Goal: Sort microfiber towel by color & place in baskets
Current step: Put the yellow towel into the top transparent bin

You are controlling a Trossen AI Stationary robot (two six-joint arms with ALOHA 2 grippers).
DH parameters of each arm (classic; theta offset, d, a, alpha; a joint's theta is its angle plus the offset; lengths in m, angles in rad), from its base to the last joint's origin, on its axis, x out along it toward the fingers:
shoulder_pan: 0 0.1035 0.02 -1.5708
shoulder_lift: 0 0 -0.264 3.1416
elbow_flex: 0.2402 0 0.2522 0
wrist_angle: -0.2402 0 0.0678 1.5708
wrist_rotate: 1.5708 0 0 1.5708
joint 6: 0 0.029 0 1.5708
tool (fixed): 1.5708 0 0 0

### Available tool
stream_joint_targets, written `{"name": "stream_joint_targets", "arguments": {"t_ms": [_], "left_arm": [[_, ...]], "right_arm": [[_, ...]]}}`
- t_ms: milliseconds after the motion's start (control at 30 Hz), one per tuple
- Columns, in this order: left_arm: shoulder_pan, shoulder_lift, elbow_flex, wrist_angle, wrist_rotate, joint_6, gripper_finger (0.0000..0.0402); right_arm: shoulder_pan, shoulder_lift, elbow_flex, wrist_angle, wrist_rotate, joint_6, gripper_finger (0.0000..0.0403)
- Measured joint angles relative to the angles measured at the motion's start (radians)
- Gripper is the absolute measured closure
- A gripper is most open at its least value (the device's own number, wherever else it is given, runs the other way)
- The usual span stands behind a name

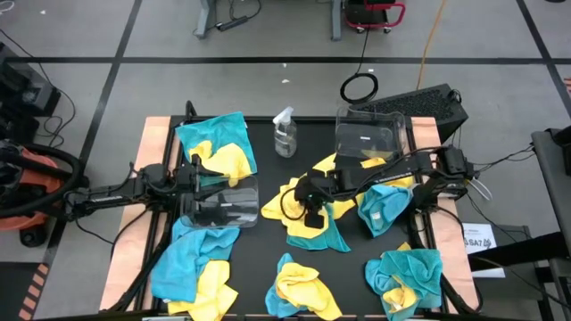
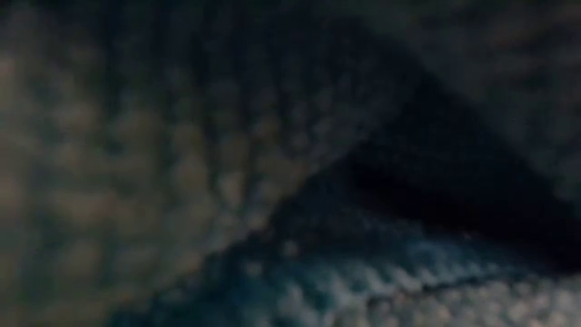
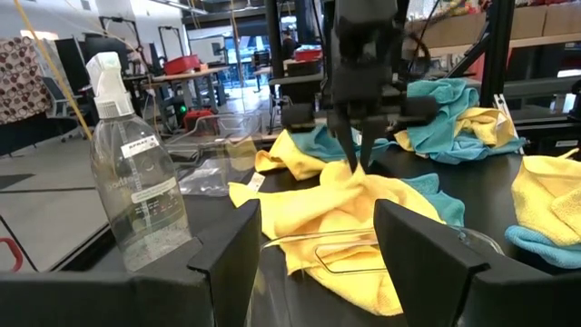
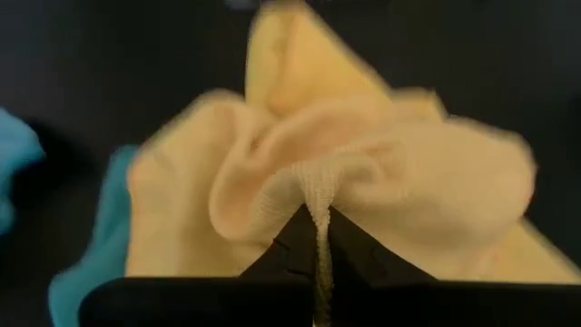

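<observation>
A yellow microfiber towel lies bunched on a teal one at the table's middle. My right gripper reaches down onto it from the right and is shut on a pinch of it. My left gripper waits open and level at the left, by the left clear basket; its fingers hold nothing. The right clear basket stands at the far right. Heaps of yellow and teal towels lie around the table. A cloth covers the low view. My right gripper pinches a small raised fold of the yellow towel between its two fingertips. The fingers slant down onto it from above and from the table's right. The cloth is drawn up into a peak at the fingers, and the rest of the towel lies on the table.
A clear spray bottle stands at the far middle. Mixed towel heaps lie at the far left, near left, near middle, near right and under the right arm.
</observation>
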Motion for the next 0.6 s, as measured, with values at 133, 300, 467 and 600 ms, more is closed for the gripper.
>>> {"name": "stream_joint_targets", "arguments": {"t_ms": [133, 300, 467, 600], "left_arm": [[0.000, 0.002, 0.000, 0.002, -0.001, 0.000, 0.0181], [0.000, 0.003, 0.000, 0.003, -0.004, 0.000, 0.0181], [0.000, 0.003, 0.000, 0.003, -0.005, 0.000, 0.0181], [0.000, 0.003, 0.000, 0.004, -0.006, 0.000, 0.0181]], "right_arm": [[-0.010, -0.048, 0.034, -0.002, 0.021, -0.037, 0.0402], [-0.029, -0.131, 0.072, -0.010, 0.077, -0.086, 0.0402], [-0.060, -0.230, 0.101, -0.031, 0.175, -0.146, 0.0402], [-0.086, -0.311, 0.134, -0.039, 0.283, -0.195, 0.0403]]}}
